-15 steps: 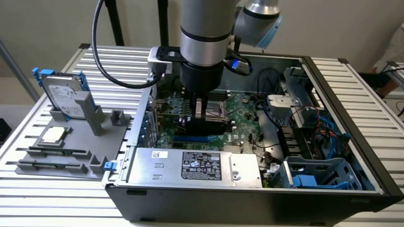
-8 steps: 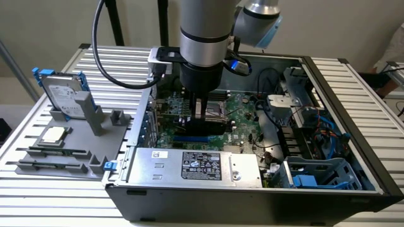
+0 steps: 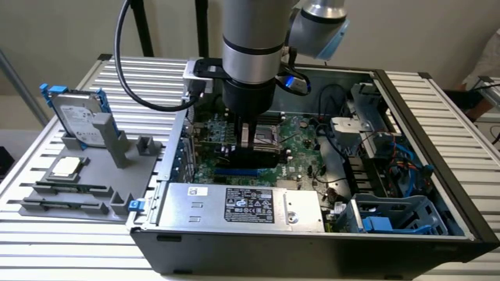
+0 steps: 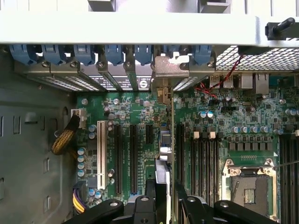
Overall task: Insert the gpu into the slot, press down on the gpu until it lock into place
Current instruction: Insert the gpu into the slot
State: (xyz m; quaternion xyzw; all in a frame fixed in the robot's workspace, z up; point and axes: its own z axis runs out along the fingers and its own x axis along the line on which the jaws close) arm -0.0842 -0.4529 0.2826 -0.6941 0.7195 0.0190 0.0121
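Observation:
My gripper [image 3: 254, 146] reaches down into the open computer case and is shut on the gpu [image 3: 262, 157], a thin black card held on edge just above the green motherboard [image 3: 301, 140]. The bright-blue slot [image 3: 238, 173] lies uncovered on the board just below and in front of the card. In the wrist view the gpu [image 4: 164, 158] appears edge-on between my two black fingers [image 4: 149, 198]. Its metal end bracket [image 4: 169, 70] points toward the case's rear openings. There the card itself covers the slot.
A silver labelled power-supply box [image 3: 242, 205] fills the near side of the case. Black memory slots [image 4: 201, 158] and the CPU socket [image 4: 250, 182] lie beside the card, and a white slot [image 4: 101, 154] and black slots on its other side. A hard drive [image 3: 78, 114] stands on a grey fixture outside.

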